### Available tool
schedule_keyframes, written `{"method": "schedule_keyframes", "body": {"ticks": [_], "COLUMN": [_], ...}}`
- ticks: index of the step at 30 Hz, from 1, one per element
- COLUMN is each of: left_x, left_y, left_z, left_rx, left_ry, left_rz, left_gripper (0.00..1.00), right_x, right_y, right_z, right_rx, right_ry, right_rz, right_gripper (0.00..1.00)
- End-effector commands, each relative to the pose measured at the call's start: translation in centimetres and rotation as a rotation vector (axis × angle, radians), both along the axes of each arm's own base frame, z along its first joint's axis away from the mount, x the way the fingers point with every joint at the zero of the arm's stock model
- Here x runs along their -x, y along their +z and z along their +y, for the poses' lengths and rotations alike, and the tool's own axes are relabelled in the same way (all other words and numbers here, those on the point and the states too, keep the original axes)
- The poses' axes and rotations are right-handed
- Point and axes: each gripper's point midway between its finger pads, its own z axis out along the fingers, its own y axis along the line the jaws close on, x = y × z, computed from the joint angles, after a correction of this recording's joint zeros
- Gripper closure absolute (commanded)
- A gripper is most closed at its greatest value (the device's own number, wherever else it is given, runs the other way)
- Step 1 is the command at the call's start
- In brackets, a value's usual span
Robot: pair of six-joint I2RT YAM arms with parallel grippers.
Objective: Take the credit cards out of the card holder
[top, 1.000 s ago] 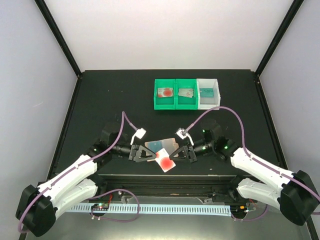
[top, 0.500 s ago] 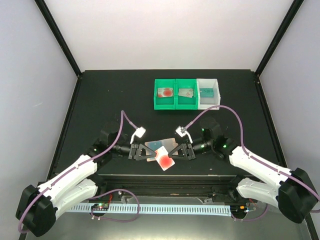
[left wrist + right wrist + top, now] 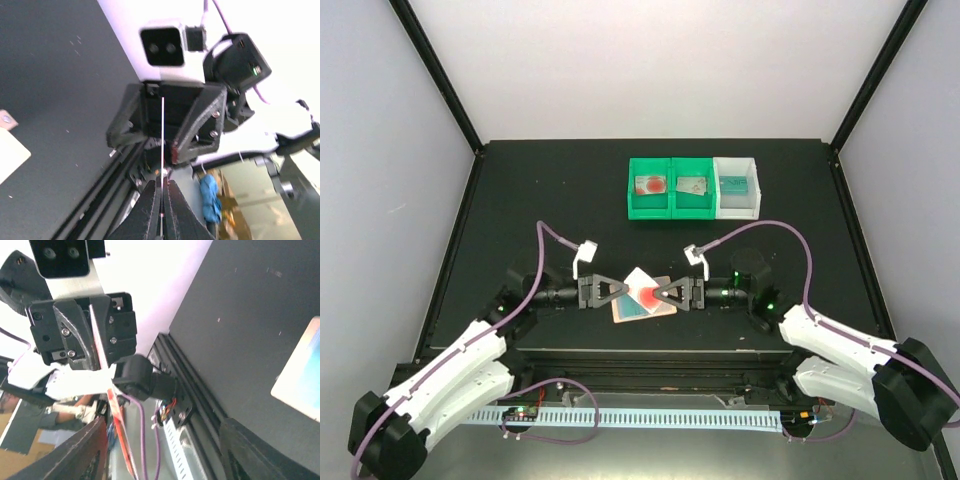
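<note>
A pale credit card with a red blotch (image 3: 642, 288) hangs between my two grippers, above the peach card holder (image 3: 642, 309), which lies flat with a teal panel showing. My left gripper (image 3: 627, 292) is shut on the card's left edge. In the left wrist view the card (image 3: 163, 130) is a thin line edge-on, pinched at the left gripper (image 3: 163, 183). My right gripper (image 3: 657, 293) is open, with the card's red edge (image 3: 118, 430) standing loose between its fingers (image 3: 85, 452). The holder's corner (image 3: 302, 385) shows on the mat.
Two green bins (image 3: 668, 203) and a white bin (image 3: 737, 206) stand in a row at the back of the black mat. Each holds one card: red-blotched (image 3: 650, 184), silver-grey (image 3: 691, 185) and teal (image 3: 736, 184). The table's front rail (image 3: 650, 358) runs just in front of the grippers.
My left gripper closed on the red-blotch card and my right gripper opened. Both grippers swung into one line facing each other, and the card now sits over the holder.
</note>
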Motion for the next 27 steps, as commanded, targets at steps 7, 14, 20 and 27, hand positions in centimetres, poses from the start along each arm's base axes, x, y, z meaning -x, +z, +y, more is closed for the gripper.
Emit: {"method": "schedule_keyframes", "body": {"ticks": [7, 14, 20, 27], "left_x": [-4.4, -5.6, -6.2, -6.4], "left_y": [1.3, 2.2, 2.9, 2.6], "left_z": [2.2, 3.6, 4.8, 5.5], "left_rx": [0.118, 0.216, 0.296, 0.328], "left_ry": [0.349, 0.470, 0.549, 0.588], "left_rz": [0.063, 0.086, 0.082, 0.087], "left_gripper": [0.98, 0.98, 0.98, 0.98], "right_x": [-3.8, -4.6, -5.1, -5.7], "right_y": [4.0, 5.2, 5.6, 5.9], "right_z": [-0.4, 0.7, 1.8, 2.7], "right_rx": [-0.164, -0.217, -0.227, -0.230], "right_ry": [-0.230, -0.247, -0.264, -0.264], "right_rz": [0.002, 0.045, 0.072, 0.081], "right_gripper": [0.29, 0.39, 0.49, 0.56]}}
